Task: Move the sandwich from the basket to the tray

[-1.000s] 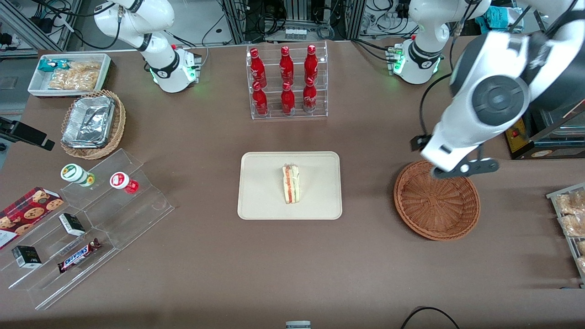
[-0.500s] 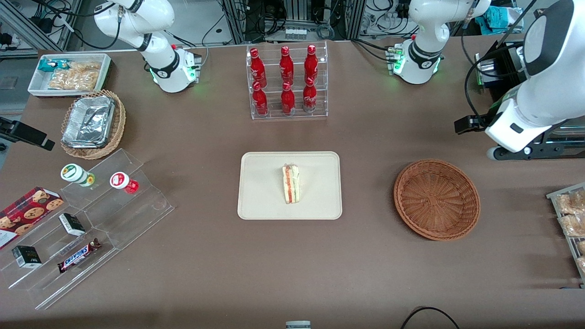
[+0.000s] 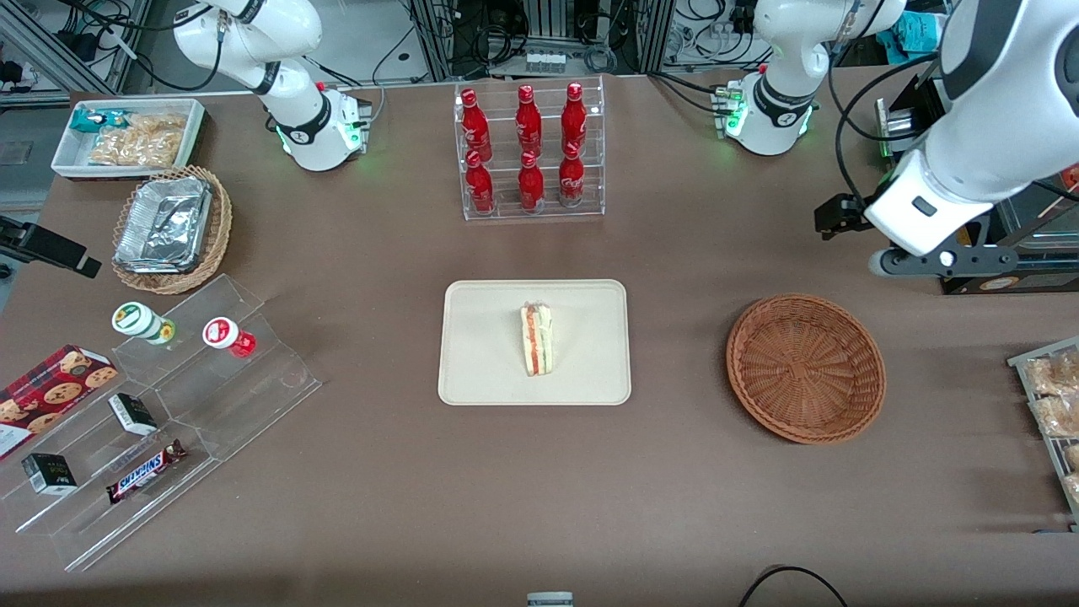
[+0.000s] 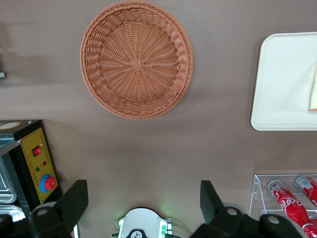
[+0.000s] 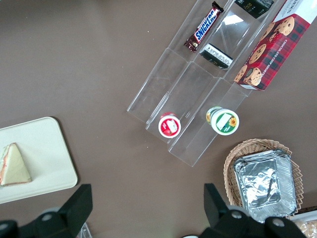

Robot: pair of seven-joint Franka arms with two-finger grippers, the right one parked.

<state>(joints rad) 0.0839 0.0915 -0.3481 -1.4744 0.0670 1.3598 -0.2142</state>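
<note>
I read the small triangular clear-wrapped sandwich [image 3: 536, 339] lying on the flat cream-beige tray [image 3: 485, 371] at frame centre, long axis vertical. The round reddish-brown wicker basket [image 3: 805, 367] is empty. The end effector [image 4: 141, 201] — fingers spread, holding nothing — hangs upper right, well apart.

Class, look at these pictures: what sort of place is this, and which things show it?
Probably a robotics lab mocked up as a snack shop: a rack of red bottles, a sandwich on a tray, and the claw open, high over the table.
</note>
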